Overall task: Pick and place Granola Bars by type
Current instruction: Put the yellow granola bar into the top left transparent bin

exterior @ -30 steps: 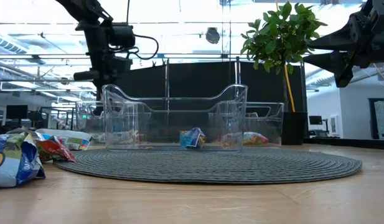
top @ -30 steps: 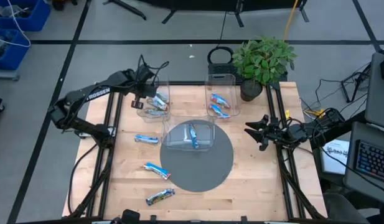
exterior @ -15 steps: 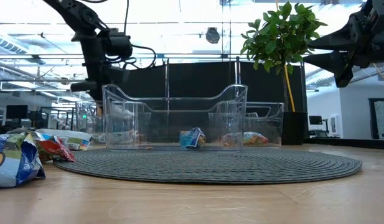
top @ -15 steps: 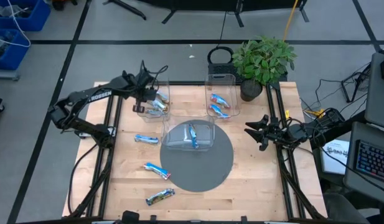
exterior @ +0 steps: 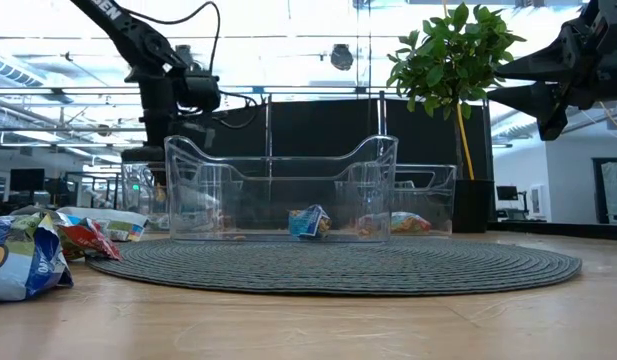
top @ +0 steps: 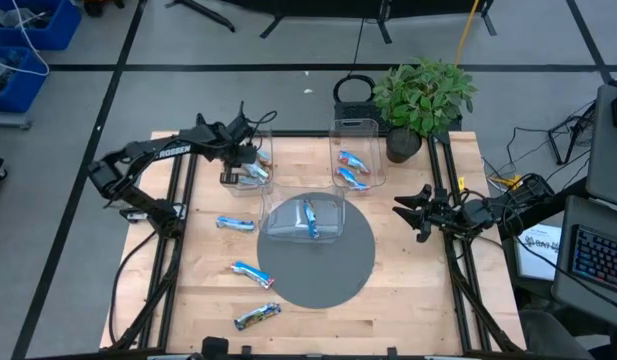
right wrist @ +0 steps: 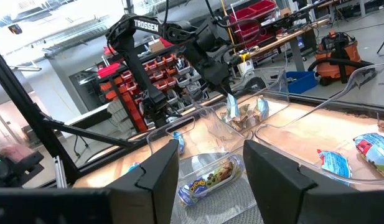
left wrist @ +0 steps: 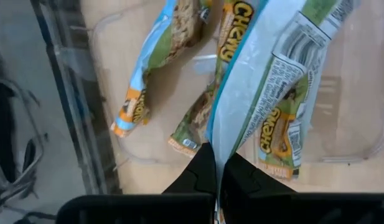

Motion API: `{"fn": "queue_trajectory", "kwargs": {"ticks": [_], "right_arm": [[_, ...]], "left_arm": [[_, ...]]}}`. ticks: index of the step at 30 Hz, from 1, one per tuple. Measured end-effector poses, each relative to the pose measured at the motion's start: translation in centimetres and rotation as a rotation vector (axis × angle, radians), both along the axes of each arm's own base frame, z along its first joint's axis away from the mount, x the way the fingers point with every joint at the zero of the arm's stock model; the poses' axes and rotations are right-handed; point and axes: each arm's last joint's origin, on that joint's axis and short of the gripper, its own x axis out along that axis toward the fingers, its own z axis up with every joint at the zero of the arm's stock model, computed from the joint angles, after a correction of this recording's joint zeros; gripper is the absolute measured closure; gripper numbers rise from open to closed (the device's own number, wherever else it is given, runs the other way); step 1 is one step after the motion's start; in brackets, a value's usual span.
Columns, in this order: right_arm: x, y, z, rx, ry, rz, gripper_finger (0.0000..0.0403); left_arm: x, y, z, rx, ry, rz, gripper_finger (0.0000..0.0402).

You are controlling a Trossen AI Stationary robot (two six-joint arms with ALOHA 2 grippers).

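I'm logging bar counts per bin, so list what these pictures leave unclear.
- Left bin, high view: the left end effector covers part of its bars.
- Held bar, left wrist view: its far end is cut off by the picture edge.
- Center bin, low view: its walls blur the bins behind it.
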Motion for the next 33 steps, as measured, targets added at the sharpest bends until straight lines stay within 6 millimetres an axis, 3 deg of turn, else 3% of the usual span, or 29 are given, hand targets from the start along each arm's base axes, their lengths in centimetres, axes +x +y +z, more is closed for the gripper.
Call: {"fn": "queue_trajectory", "kwargs": {"ticks": [9, 17, 24, 33], "right_arm": [[0.0, 0.0, 0.0, 0.000, 0.000, 0.000, 0.0232], [0.0, 0.0, 0.0, 0.000, 0.000, 0.000, 0.0232], [0.0, 0.0, 0.0, 0.000, 0.000, 0.000, 0.0232], [0.0, 0.0, 0.0, 0.000, 0.000, 0.000, 0.0232]], "left_arm": [[0.4, 0.3, -1.5, -0.063, 0.015, 0.035, 0.0397], [0.4, 0.3, -1.6, -0.074, 0.006, 0.075, 0.0395], [0.3, 0.4, -1.6, -0.048, -0.001, 0.203, 0.0333], [0.3, 0.4, -1.6, -0.054, -0.007, 0.213, 0.0248]]}}
